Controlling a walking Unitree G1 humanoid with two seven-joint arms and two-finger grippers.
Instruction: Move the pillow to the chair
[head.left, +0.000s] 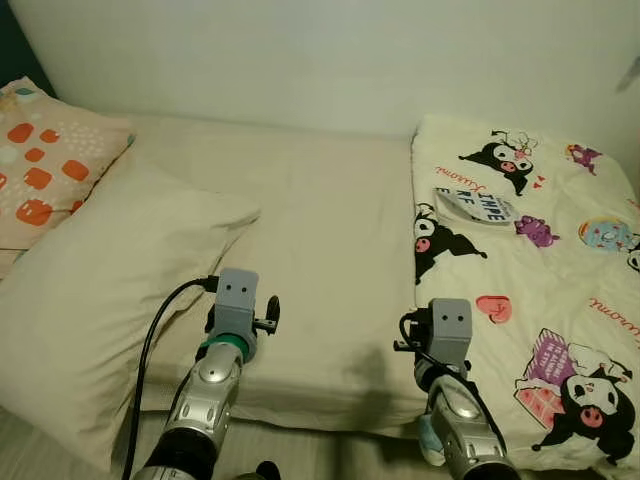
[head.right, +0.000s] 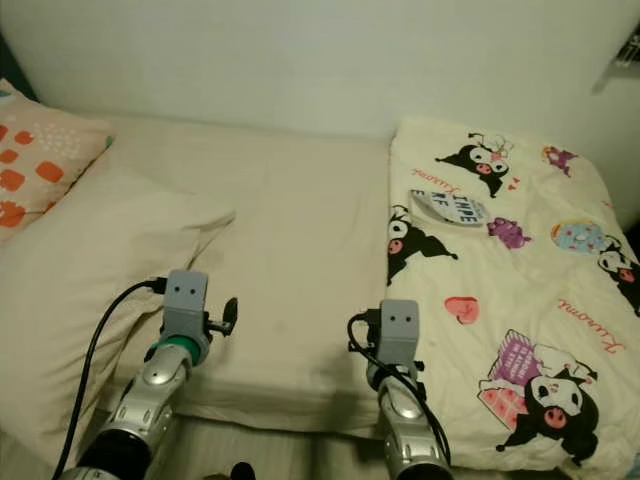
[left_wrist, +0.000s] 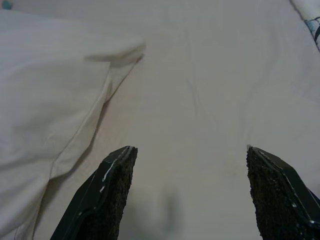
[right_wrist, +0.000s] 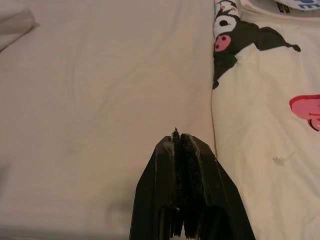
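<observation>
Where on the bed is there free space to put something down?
The bare sheet between the cream pillow and the cartoon blanket is free, back to the wall. Crowded: the patterned pillow and cream pillow fill the left; the blanket covers the right.

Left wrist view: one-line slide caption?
Open left pincer hovers over the bedsheet, plain cream pillow beside it.

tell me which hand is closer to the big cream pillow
Left. The left hand, open, hovers over the sheet right beside the cream pillow. The right hand, shut, is farther off, by the cartoon blanket.
</observation>
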